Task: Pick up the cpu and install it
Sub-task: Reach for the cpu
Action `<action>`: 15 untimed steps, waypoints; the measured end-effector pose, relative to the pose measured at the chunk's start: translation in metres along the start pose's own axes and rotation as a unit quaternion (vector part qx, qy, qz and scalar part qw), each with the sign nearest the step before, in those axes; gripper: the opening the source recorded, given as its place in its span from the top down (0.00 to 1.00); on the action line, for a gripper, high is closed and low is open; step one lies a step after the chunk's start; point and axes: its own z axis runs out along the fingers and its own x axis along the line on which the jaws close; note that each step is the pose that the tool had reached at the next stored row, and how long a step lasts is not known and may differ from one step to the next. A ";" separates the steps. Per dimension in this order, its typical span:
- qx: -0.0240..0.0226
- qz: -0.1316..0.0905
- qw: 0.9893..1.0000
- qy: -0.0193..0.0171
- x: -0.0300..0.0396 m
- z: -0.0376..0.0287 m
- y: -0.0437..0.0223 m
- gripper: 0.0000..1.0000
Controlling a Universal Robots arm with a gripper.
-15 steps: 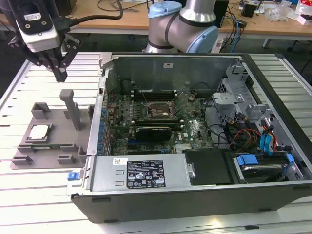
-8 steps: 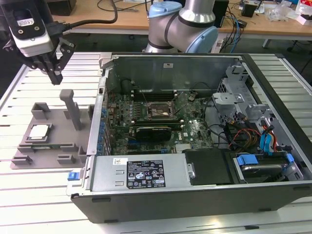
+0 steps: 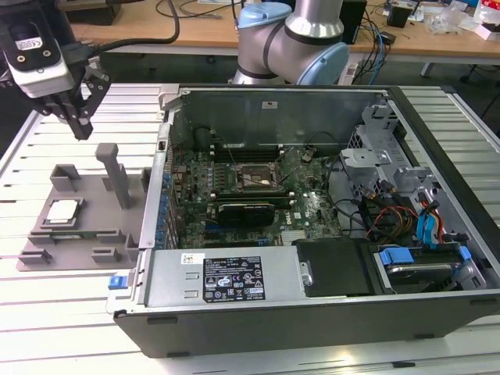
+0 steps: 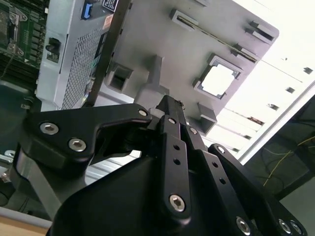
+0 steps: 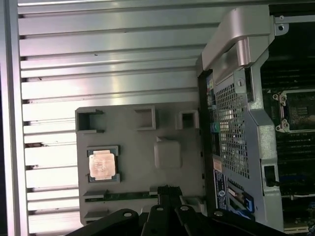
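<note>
High on the exterior view's left, the gripper (image 3: pixel 80 129) hung closed and empty near the grey tray (image 3: pixel 98 228), whose pocket held the cpu (image 3: pixel 62 211) flat.

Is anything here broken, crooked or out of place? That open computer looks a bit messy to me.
Nothing stands out. The cpu lies flat and square in its recess on the grey tray. The gripper hangs above that tray holding nothing, and the computer case lies open on its side, with its cables tucked inside.
</note>
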 end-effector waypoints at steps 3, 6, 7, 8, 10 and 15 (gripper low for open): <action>0.000 0.000 1.000 0.000 0.0046 0.0030 -0.0004 0.89; 0.000 0.000 1.000 0.000 0.0124 0.0081 -0.0010 0.89; 0.000 0.000 1.000 0.000 0.0146 0.0095 -0.0011 0.89; 0.000 0.000 1.000 0.000 0.0180 0.0118 -0.0012 0.89; 0.000 0.000 1.000 0.000 0.0208 0.0139 -0.0014 0.89; 0.000 0.000 1.000 0.000 0.0303 0.0213 -0.0020 0.89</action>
